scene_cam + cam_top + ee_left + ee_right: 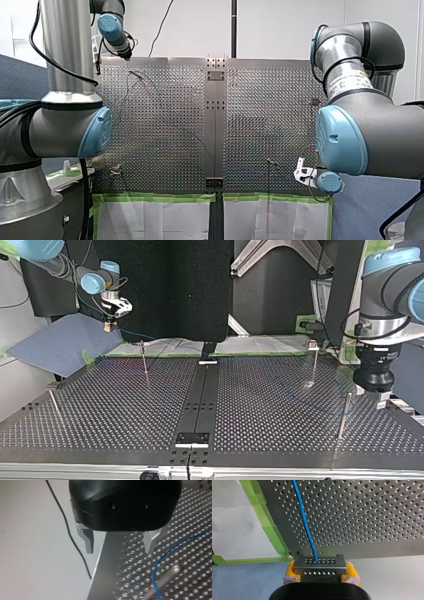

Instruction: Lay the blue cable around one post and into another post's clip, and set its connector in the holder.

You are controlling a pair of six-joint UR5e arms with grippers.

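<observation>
The perforated metal table (165, 125) is two plates joined by a dark centre rail (200, 395), with thin posts (144, 359) standing well apart on it. Green tape (262, 517) edges one side over white paper (234, 525), a blue-grey sheet (60, 345) lies beyond one corner, and black panels (190, 285) back the top view. My right arm comes in at the top view's left and holds my right hand (320, 572) just past the table's taped corner, its yellow pads (290, 571) clamped on the metal connector (319, 563). The blue cable (305, 522) leaves the connector and runs out over the perforated plate. My left arm stands at the top view's right, with my left hand (119, 543) pointing down over the table's edge, its metal fingers (87, 540) spread wide with nothing between them. Ahead of it the cable curves across a blurred post (162, 582); whether it goes round it cannot be told. A thin black wire (72, 540) runs over the pale surface beyond the table's edge.
</observation>
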